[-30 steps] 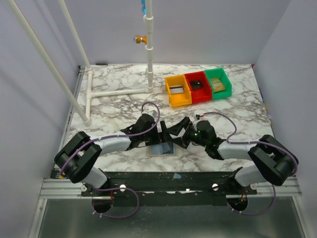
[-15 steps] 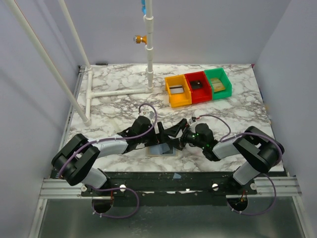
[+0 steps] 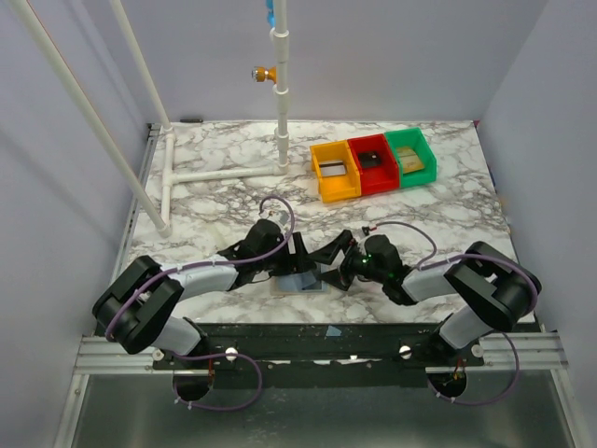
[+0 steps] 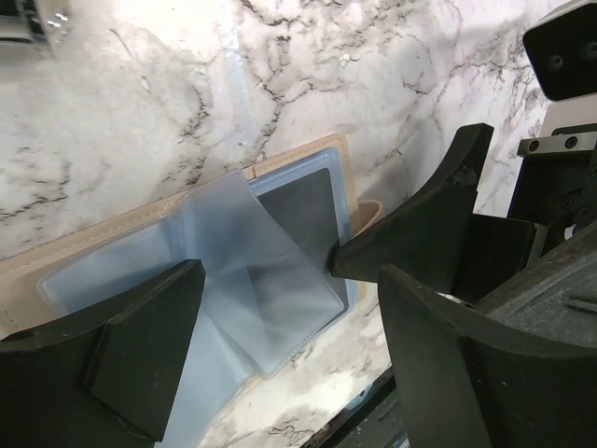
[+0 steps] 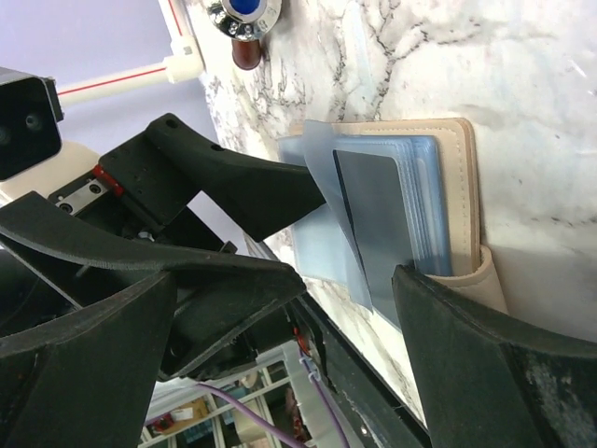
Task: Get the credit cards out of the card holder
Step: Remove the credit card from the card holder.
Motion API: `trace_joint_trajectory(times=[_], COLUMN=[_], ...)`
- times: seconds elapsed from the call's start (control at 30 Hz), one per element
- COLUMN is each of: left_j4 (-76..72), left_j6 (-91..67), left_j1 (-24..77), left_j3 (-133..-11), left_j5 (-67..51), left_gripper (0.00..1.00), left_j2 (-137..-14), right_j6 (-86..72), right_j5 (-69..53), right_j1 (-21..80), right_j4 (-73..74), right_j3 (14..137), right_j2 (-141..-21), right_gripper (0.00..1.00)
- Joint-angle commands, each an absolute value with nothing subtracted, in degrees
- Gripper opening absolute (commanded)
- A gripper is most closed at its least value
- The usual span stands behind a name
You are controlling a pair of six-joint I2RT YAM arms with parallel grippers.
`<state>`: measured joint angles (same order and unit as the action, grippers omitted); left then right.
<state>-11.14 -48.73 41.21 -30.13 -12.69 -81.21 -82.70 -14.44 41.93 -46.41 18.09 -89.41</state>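
Observation:
The card holder (image 3: 302, 283) lies open near the table's front edge, a beige cover with grey-blue plastic sleeves (image 4: 233, 271). One sleeve (image 5: 322, 201) stands lifted, and a dark credit card (image 5: 378, 219) shows inside a sleeve. My left gripper (image 3: 297, 261) hangs open just over the holder, its jaws either side of the lifted sleeve (image 4: 289, 280). My right gripper (image 3: 333, 263) is open at the holder's right end (image 5: 284, 280). One of its fingertips (image 4: 373, 252) touches the holder's edge.
Yellow (image 3: 335, 172), red (image 3: 372, 164) and green (image 3: 411, 155) bins stand in a row at the back right, each with something small inside. A white pipe frame (image 3: 282, 112) rises at the back centre and left. The table's front edge runs just in front of the holder.
The right gripper has come down and closer to the card holder. The left jaws have narrowed a little. The right arm has folded in toward the holder's right end.

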Motion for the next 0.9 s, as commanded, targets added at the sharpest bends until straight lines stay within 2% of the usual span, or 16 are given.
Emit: trace_joint_trajectory(times=[0.0, 0.3, 0.73, 0.87], left_j4=[-7.8, -10.3, 1.9, 3.3], left_j6=[-44.9, -42.3, -37.8, -38.9], left_j1=[41.6, 40.7, 39.8, 38.7], left_j3=[-27.0, -24.0, -24.0, -24.5], left_j5=[-16.5, -18.1, -13.4, -15.1], left_gripper=[0.80, 0.79, 0.72, 0.69], left_j2=[-80.5, -73.4, -59.9, -55.4], right_j6=[-78.0, -77.8, -77.4, -76.7], right_j5=[-7.6, -7.3, -6.4, -6.6], right_j1=[41.7, 41.7, 41.7, 41.9], right_j4=[-29.7, -25.6, -22.5, -21.8], right_j3=[21.2, 23.9, 25.5, 26.4], right_j2=[-94.4, -97.2, -97.7, -97.9], right_gripper=[1.00, 1.00, 1.00, 1.00])
